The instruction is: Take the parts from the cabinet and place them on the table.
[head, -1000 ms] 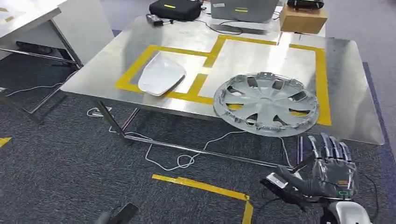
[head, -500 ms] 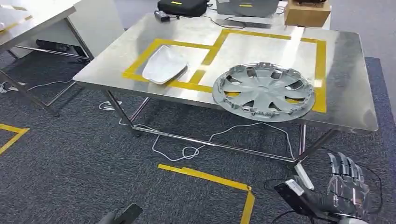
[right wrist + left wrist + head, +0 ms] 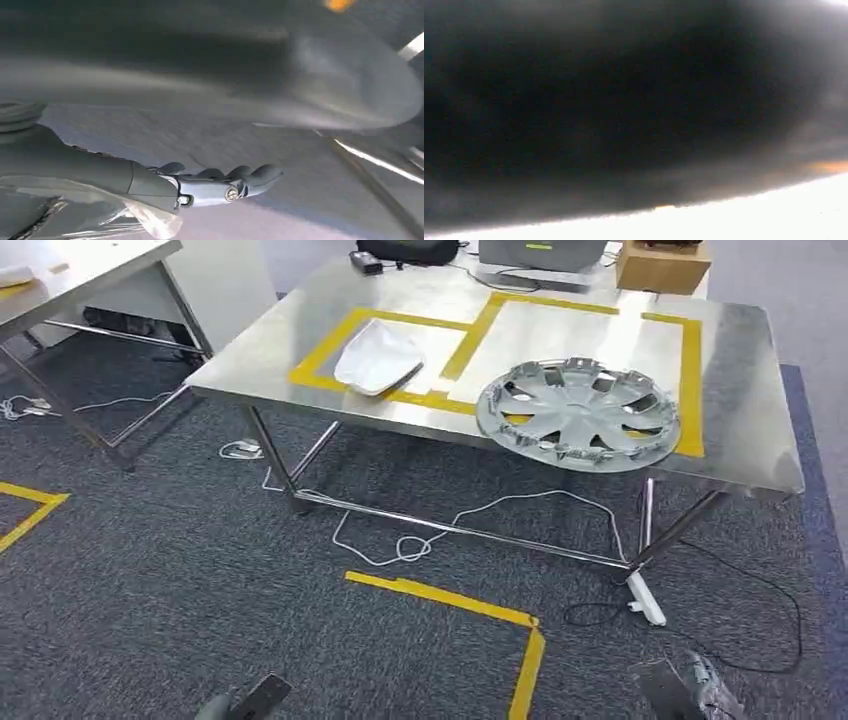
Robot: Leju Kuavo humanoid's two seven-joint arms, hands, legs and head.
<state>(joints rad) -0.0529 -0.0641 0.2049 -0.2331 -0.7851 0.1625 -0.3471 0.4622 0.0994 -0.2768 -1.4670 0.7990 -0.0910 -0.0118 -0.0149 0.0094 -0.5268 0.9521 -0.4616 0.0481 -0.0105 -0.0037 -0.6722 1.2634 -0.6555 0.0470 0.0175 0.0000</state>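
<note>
now, on the steel worktop [image 3: 740, 430], the white curved part [image 3: 378, 357] lies left of the silver wheel cover [image 3: 578, 414], while the right hand [image 3: 150, 185] hangs low, fingers [image 3: 250, 176] extended together holding nothing; left hand's fingers: cannot tell.

High forward-down view over table [image 3: 740, 390]

hubcap [image 3: 577, 416] on table [image 3: 740, 440], right of cover [image 3: 378, 358]
</note>
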